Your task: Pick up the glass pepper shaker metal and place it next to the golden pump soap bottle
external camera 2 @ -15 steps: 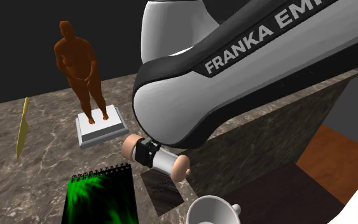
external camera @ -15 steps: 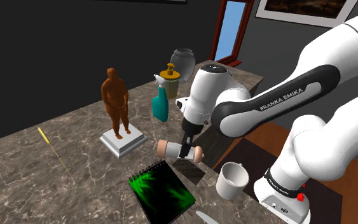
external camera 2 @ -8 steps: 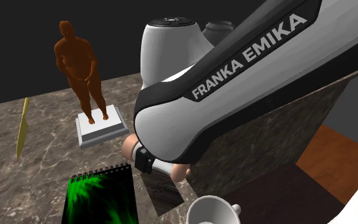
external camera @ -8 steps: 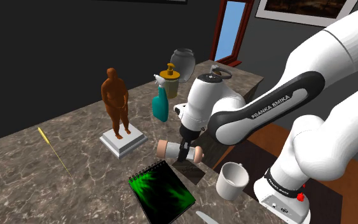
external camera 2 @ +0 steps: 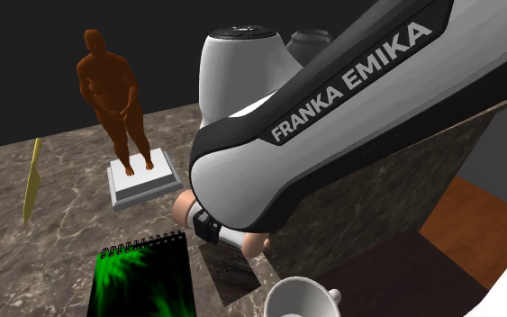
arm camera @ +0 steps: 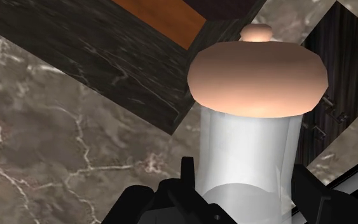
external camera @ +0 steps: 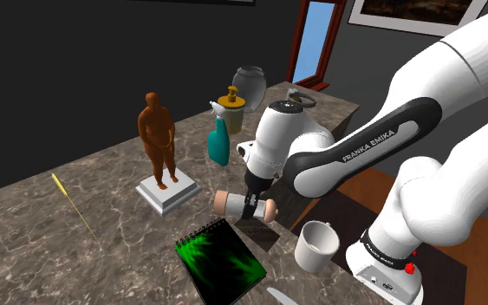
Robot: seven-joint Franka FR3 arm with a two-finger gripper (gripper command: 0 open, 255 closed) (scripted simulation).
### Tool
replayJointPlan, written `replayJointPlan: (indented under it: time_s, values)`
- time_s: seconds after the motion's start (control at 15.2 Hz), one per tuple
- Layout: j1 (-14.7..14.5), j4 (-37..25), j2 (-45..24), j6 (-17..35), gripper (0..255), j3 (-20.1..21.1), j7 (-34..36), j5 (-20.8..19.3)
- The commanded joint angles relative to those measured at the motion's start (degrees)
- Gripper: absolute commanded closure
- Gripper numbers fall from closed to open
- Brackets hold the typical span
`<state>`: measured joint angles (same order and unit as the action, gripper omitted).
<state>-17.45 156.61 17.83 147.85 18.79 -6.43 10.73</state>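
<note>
In the shoulder view, the black two-finger gripper (external camera: 250, 208) covers the middle of the clear pepper shaker with pinkish end caps (external camera: 227, 204), so that stretch of its body is hidden. The golden pump soap bottle (external camera: 231, 102) is partly hidden behind a teal spray bottle (external camera: 218, 146). A thin yellow stick-like object (external camera: 70, 201) is too small to identify.

In the second exterior view, the white robot arm (external camera 2: 269, 171) hides most of the pepper shaker and most of a grey jar (external camera 2: 310, 38). The bottom edge cuts off a white mug (external camera 2: 296, 302) and a black-and-green spiral notebook (external camera 2: 143, 279).

In the wrist view, the black fingers (arm camera: 182, 188) and the pepper shaker's near end run off the bottom edge.
</note>
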Motion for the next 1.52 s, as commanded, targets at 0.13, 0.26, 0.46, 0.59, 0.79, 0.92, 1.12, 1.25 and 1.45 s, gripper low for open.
replayJointPlan:
  time_s: [0.13, 0.26, 0.46, 0.59, 0.79, 0.92, 1.12, 1.25, 1.45]
  values:
    - [0.0, 0.0, 0.0, 0.0, 255, 0.0, 0.0, 0.0]
    - [0.0, 0.0, 0.0, 0.0, 255, 0.0, 0.0, 0.0]
    - [0.0, 0.0, 0.0, 0.0, 255, 0.0, 0.0, 0.0]
    - [-0.1, -0.6, 1.5, -2.0, 255, -0.3, -0.1, 0.2]
    - [-0.3, -1.5, 3.5, -5.0, 255, -0.7, -0.3, 0.3]
    - [-0.4, -2.2, 4.8, -7.0, 255, -1.0, -0.4, 0.3]
    - [-0.4, -3.4, 6.6, -9.9, 255, -1.4, -0.4, 0.3]
    - [-0.4, -4.2, 7.6, -11.8, 255, -1.6, -0.5, 0.2]
    - [-0.5, -5.6, 9.1, -14.6, 255, -2.0, -0.5, 0.1]
